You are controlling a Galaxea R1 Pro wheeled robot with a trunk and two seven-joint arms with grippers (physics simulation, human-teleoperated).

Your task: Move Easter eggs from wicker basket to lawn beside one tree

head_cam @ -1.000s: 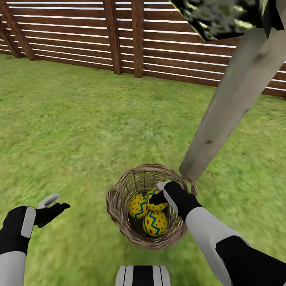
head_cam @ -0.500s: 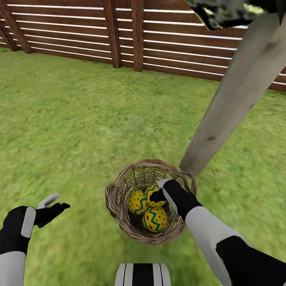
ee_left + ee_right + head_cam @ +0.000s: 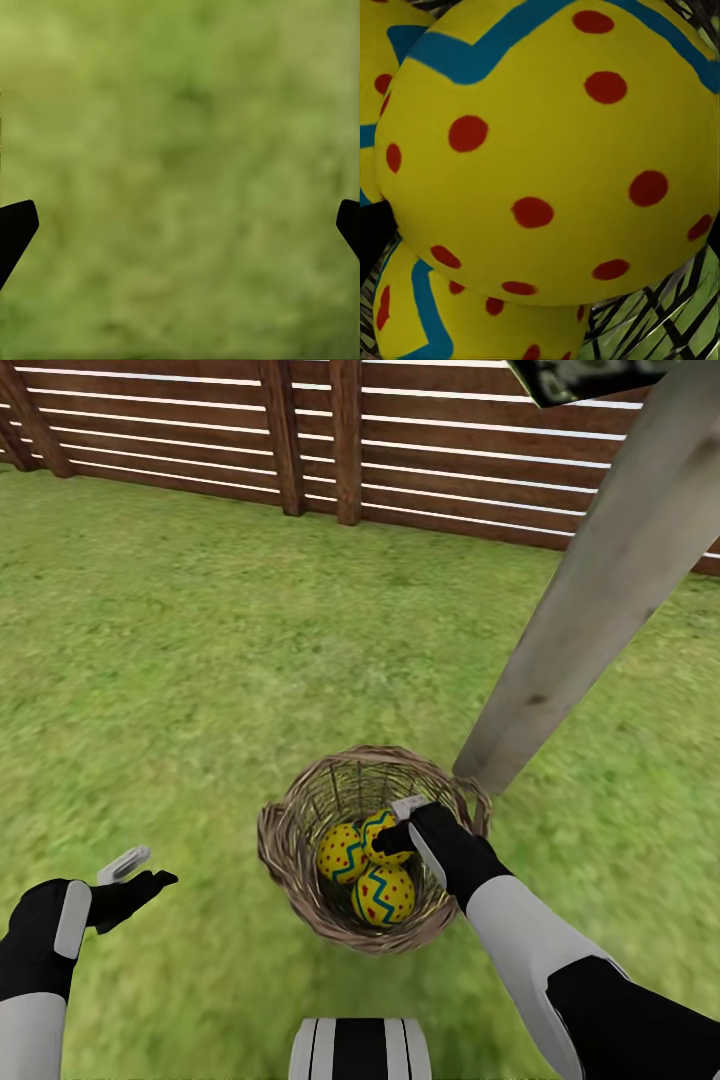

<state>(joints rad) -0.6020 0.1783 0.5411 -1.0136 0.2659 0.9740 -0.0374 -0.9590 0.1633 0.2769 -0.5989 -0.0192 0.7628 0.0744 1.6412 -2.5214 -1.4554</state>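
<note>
The wicker basket (image 3: 300,860) is sitting on the lawn (image 3: 200,660) right at the foot of the tree (image 3: 590,610), whose pale trunk is leaning up past the wooden fence (image 3: 200,450). All three Easter eggs (image 3: 384,892) are lying together inside the basket. The right hand (image 3: 397,830) is reaching down into it, with its fingers either side of the topmost egg (image 3: 555,150), which is looming close between them in the right wrist view. The left hand (image 3: 135,872) is hovering over bare grass well to the side, its fingers (image 3: 15,229) spread wide and carrying nothing.
</note>
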